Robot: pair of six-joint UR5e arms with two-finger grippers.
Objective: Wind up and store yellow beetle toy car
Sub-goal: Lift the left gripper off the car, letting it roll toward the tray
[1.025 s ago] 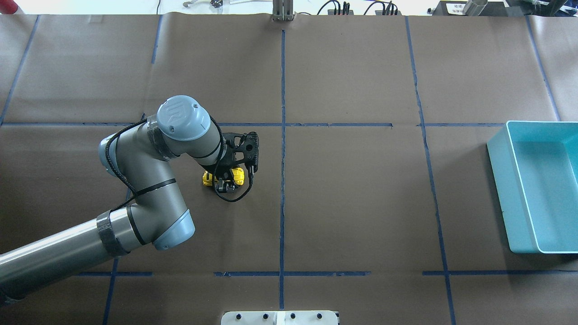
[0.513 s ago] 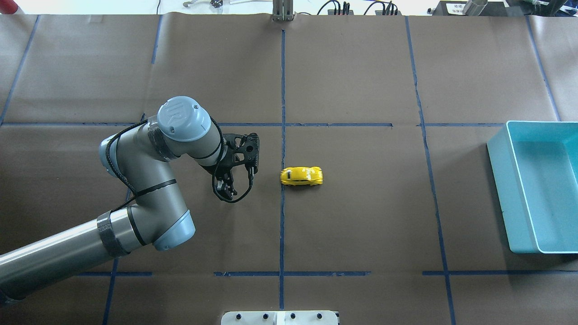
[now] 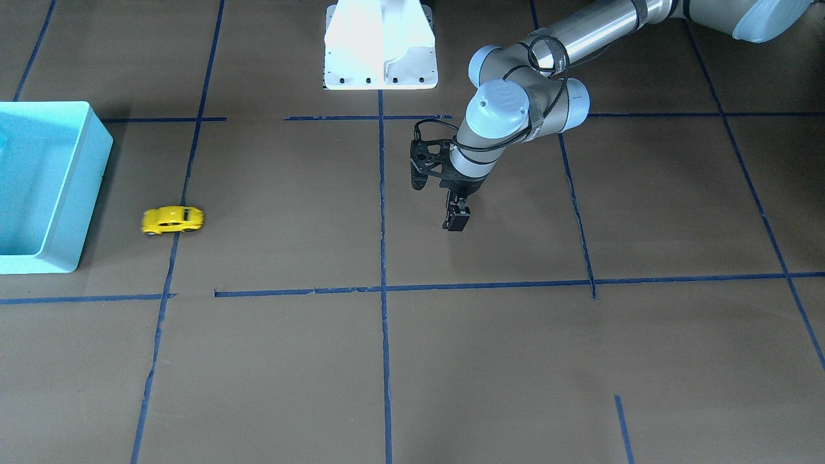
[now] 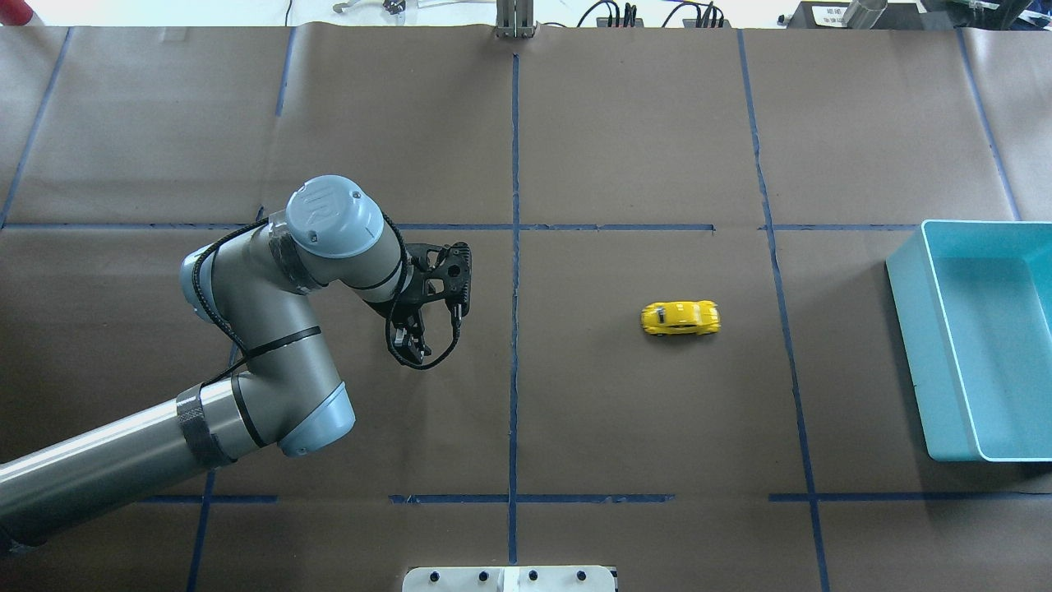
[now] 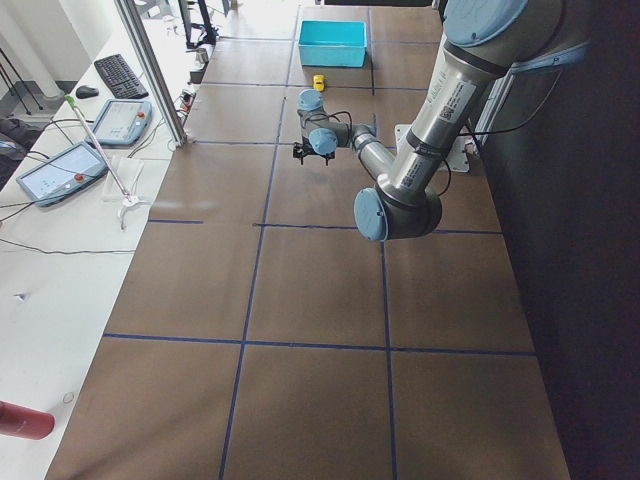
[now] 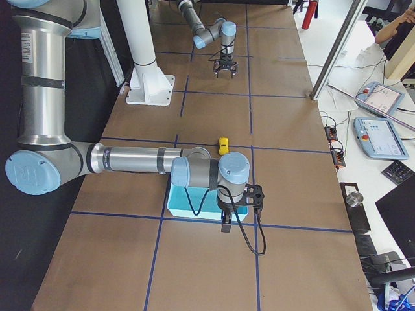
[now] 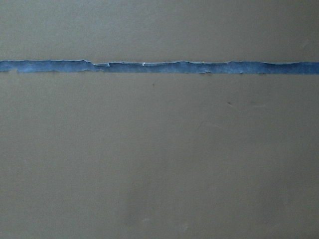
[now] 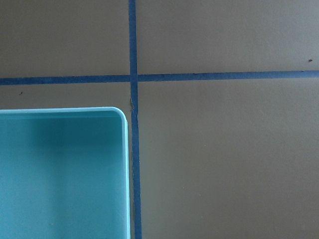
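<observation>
Two arms work this table, each ending in one gripper, and between them are one toy and one container.

Starting from the robot's right end of the table, the right arm (image 6: 130, 159) reaches out low and level. The right gripper (image 6: 225, 225) hangs at the nearest edge of the single light blue bin (image 6: 194, 202). Its fingers show only small and dark from the side, and its own wrist camera shows none of them, so I cannot tell whether they are spread or pressed together. That wrist camera looks down on one rounded corner of the bin and one crossing of blue tape lines (image 8: 132, 77) beside it. The bin sits on the brown paper of the table (image 4: 625, 427), and its floor is bare wherever it shows.

Next along is the one yellow beetle toy car (image 4: 680, 318). It stands on its wheels on the paper, out in the open between the bin and the left gripper and closer to the bin. It lies lengthwise along the line between them, and neither gripper touches it.

Farther on, past the table's centre tape line, the left arm (image 4: 271, 329) bends over the surface. The left gripper (image 3: 456, 222) points straight down just above the paper, its two fingers parted with nothing between them. Its wrist camera shows only brown paper and one strip of blue tape.

One white robot base (image 3: 380, 45) stands at the robot's edge of the table.
</observation>
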